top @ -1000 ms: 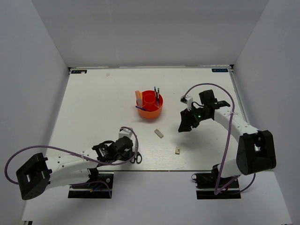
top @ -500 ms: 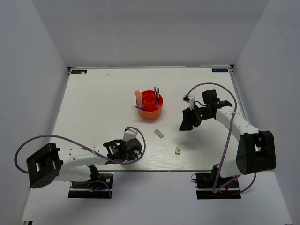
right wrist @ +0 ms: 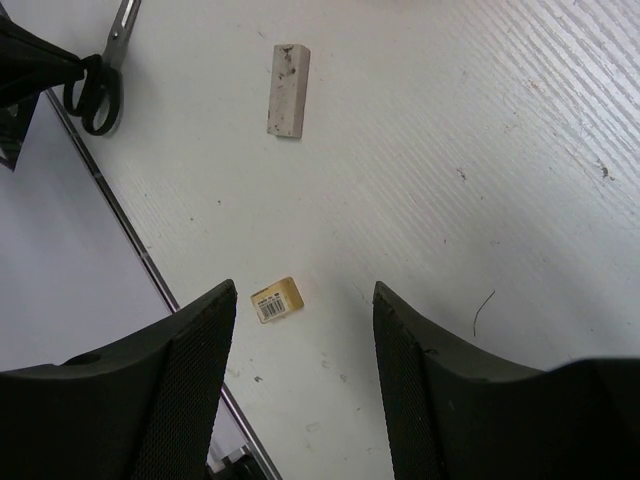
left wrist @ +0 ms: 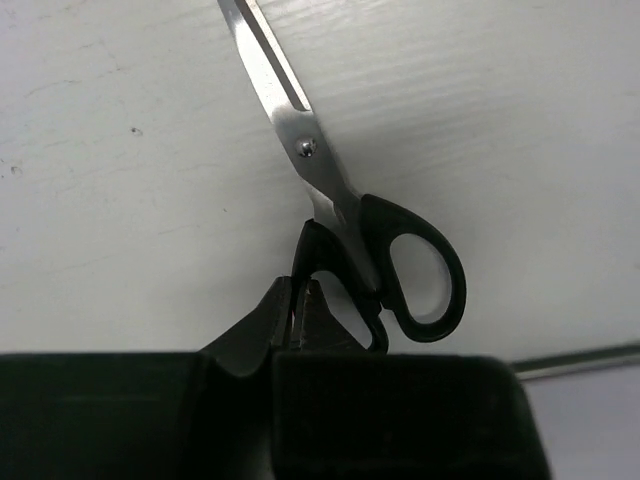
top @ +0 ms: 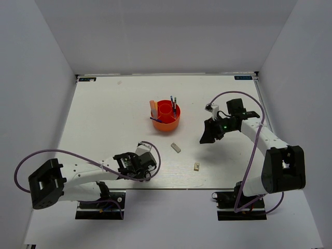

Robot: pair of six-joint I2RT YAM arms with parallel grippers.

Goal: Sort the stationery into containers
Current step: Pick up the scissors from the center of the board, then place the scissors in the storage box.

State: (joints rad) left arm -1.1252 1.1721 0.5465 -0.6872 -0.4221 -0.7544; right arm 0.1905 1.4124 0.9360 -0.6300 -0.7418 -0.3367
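Down at the near edge of the table (top: 104,114) the left gripper (left wrist: 298,315) is pinched tight on a black handle loop of the scissors (left wrist: 330,190), which lie flat, while the right gripper (right wrist: 305,295) hangs with jaws wide, holding nothing, above the beige cube (right wrist: 276,300), near the eraser (right wrist: 287,90)

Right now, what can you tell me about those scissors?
The scissors have silver metal blades, closed together, joined by a small screw, and two black plastic-looking handle loops. They seem to lie flat on the white table near its front edge. The left claw is pinched shut on one handle loop.
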